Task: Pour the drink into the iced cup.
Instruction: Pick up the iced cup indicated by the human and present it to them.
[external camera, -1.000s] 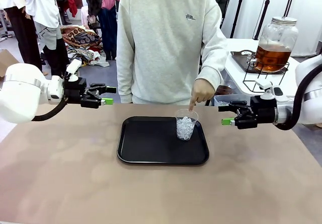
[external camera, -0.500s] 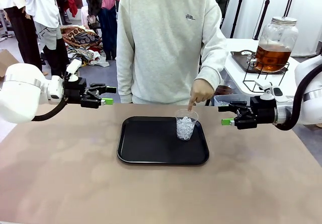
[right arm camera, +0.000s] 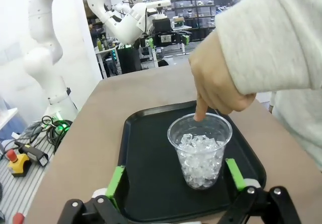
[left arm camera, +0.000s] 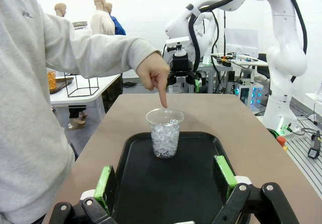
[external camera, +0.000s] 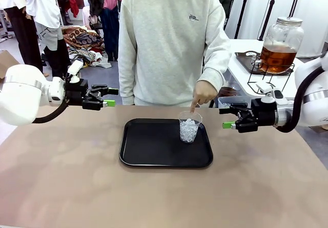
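A clear plastic iced cup point(external camera: 189, 128) full of ice cubes stands on the right part of a black tray point(external camera: 148, 146). A person's hand point(external camera: 204, 92) points a finger down at its rim. The drink point(external camera: 277, 58) is amber liquid in a big glass jar on a side table at the back right. My left gripper point(external camera: 108, 97) hovers open over the table's far left edge, just left of the tray. My right gripper point(external camera: 228, 118) hangs open just right of the tray, aimed at the cup. In the right wrist view the cup point(right arm camera: 199, 148) stands close between the green pads point(right arm camera: 235, 172).
The person in a grey sweatshirt point(external camera: 169, 43) stands at the far edge, behind the tray. The jar sits on a wire stand point(external camera: 266, 77) on a white side table. From the left wrist, the cup point(left arm camera: 164, 133) and tray point(left arm camera: 191, 173) lie ahead, the right arm point(left arm camera: 182, 75) beyond.
My right gripper has shifted slightly left, toward the cup. The left arm, the cup and the pointing hand have stayed put.
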`<state>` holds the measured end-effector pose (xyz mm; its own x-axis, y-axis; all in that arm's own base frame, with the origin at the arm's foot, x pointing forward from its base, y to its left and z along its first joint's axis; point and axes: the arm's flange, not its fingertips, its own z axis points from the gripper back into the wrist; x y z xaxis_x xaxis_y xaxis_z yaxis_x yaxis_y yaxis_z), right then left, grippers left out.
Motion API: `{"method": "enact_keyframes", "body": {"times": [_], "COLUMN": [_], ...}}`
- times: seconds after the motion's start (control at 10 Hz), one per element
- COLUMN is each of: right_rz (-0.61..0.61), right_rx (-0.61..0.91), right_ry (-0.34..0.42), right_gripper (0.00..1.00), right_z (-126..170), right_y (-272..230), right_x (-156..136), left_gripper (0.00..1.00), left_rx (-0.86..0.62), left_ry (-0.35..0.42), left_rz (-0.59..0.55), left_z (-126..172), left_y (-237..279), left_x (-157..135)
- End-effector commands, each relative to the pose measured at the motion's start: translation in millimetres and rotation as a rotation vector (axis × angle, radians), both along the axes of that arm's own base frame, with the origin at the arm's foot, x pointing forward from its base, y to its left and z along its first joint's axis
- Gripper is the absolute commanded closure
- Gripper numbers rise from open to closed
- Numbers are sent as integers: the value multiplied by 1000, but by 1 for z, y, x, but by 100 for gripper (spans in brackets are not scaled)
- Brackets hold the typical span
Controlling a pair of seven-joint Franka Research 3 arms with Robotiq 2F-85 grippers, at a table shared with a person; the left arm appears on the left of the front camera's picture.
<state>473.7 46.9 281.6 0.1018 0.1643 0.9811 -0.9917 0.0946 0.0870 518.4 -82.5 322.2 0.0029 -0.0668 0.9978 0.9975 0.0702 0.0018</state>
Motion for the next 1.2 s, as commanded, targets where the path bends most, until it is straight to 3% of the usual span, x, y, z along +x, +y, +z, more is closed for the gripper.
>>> {"method": "enact_keyframes", "body": {"times": [0.0,0.4,1.1], "right_rz": [65,124,129], "right_rx": [18,45,84], "right_ry": [-94,-109,-18], "right_gripper": [0,0,0], "right_z": [-21,-51,-78], "right_y": [11,24,44], "right_x": [21,39,58], "left_gripper": [0,0,0], "left_rx": [-9,-9,-9], "left_ry": [-2,-2,-2], "left_rz": [10,10,10], "left_z": [1,1,1], "left_y": [0,0,0], "left_x": [-2,-2,-2]}}
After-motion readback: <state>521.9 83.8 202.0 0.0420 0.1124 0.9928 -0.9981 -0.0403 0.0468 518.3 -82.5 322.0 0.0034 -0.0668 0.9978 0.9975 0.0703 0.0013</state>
